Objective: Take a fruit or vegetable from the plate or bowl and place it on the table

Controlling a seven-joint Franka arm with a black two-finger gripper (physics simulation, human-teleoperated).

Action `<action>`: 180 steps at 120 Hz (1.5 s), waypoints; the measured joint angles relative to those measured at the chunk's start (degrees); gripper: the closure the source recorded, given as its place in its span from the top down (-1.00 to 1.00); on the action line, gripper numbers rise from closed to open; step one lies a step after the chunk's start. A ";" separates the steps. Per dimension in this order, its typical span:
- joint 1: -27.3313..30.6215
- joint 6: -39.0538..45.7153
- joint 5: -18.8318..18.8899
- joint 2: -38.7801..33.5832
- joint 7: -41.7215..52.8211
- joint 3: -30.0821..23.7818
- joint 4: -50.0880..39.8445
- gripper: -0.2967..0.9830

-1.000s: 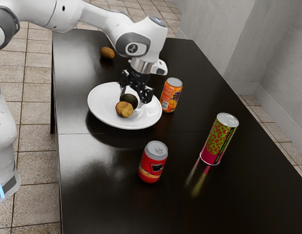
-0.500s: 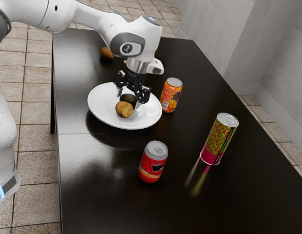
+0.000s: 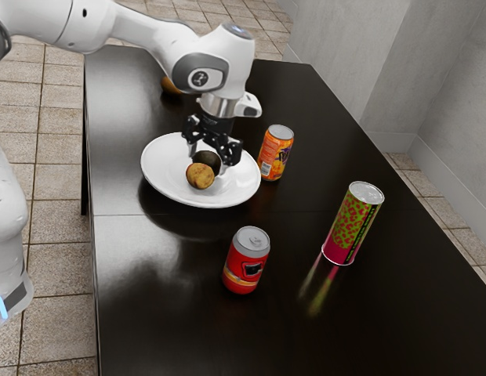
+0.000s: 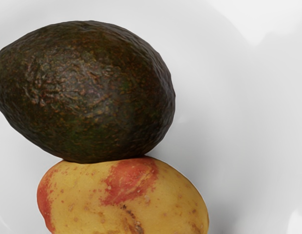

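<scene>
From here the orange can (image 3: 277, 153) shows a barcode; lettering on it, the red can (image 3: 245, 261) and the green-and-pink canister (image 3: 352, 223) is too small to read. The gripper (image 3: 207, 160), fingers spread, grips nothing, right above the avocado (image 3: 206, 161), which touches the potato (image 3: 200, 176) on the plate (image 3: 164, 172).

Here's the exterior view, and a long black table (image 3: 384, 329) runs from the top of the frame down past the bottom edge, a thin seam crossing its glossy top. Soft light spills pale over the lower left of that surface. Beige, speckled floor tiles (image 3: 59, 258) line the left side, dark joints between them, and there's more tiling at lower right. Up at upper right, plain grey walls (image 3: 337, 63) meet at corners!
</scene>
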 joint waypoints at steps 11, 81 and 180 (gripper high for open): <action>0.07 0.22 -0.02 -0.24 -0.13 0.00 -0.50 0.54; 0.24 0.71 -0.04 -1.94 -0.61 0.08 -3.54 0.54; 0.44 2.34 -0.70 -1.80 0.90 2.18 -4.72 0.54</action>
